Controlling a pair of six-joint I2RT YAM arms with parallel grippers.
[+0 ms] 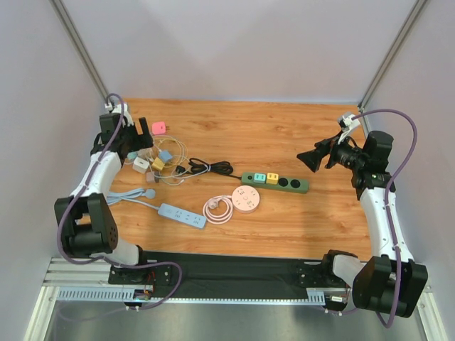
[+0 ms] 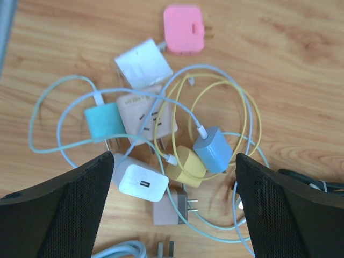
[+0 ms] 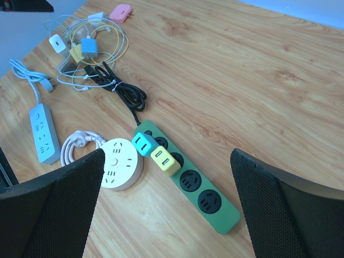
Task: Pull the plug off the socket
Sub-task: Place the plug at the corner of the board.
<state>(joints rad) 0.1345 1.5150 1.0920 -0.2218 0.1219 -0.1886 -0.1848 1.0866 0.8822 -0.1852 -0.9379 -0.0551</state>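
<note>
The socket is a green power strip (image 1: 290, 185) (image 3: 215, 212) lying mid-table, with a teal plug (image 1: 260, 177) (image 3: 143, 143) and a yellow plug (image 1: 272, 177) (image 3: 165, 159) seated side by side near its left end. My right gripper (image 1: 311, 158) (image 3: 167, 153) hangs open well above and to the right of the strip, holding nothing. My left gripper (image 1: 142, 142) (image 2: 172, 161) is open over a pile of loose chargers (image 2: 142, 183) and tangled cables at the back left, with nothing between its fingers.
The pile holds pink (image 2: 184, 28), white (image 2: 142, 64), teal (image 2: 104, 121), blue (image 2: 212, 149) and yellow (image 2: 185, 165) chargers. A light blue strip (image 1: 182, 215), a round white socket (image 1: 246, 199) with a coiled cord and a black cable (image 1: 210, 168) lie left of the green strip.
</note>
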